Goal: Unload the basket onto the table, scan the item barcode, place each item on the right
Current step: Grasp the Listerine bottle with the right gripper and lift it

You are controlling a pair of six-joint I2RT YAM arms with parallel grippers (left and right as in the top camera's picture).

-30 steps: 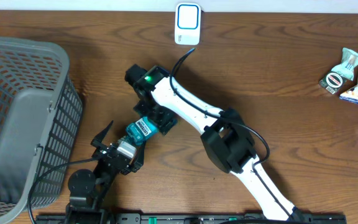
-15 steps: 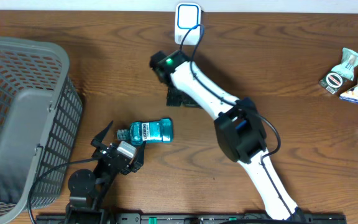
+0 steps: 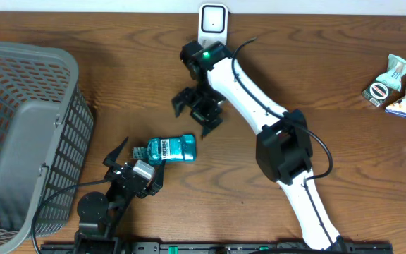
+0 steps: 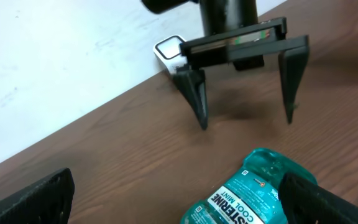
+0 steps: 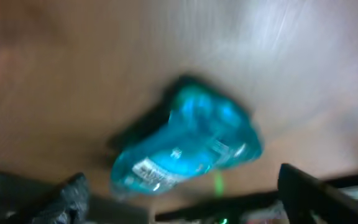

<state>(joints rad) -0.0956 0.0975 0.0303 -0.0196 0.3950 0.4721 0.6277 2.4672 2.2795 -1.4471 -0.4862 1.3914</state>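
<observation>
Teal plastic mouthwash bottle (image 3: pixel 166 149) lies on its side on brown wooden table (image 3: pixel 358 134), ungripped.
Right gripper (image 3: pixel 196 113) near bottle, jaws apart, empty; left gripper (image 3: pixel 136 159) jaws spread wide, bottle just ahead.

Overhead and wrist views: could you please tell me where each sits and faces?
Overhead: above the table, looking straight down; left arm, right arm, bottle, scanner, basket.
Left wrist: low over the table, facing the right gripper and scanner; own jaws at the lower corners.
Right wrist: above, facing down at the bottle, blurred; own jaws at the lower corners.
Shared: all three show the bottle.
</observation>
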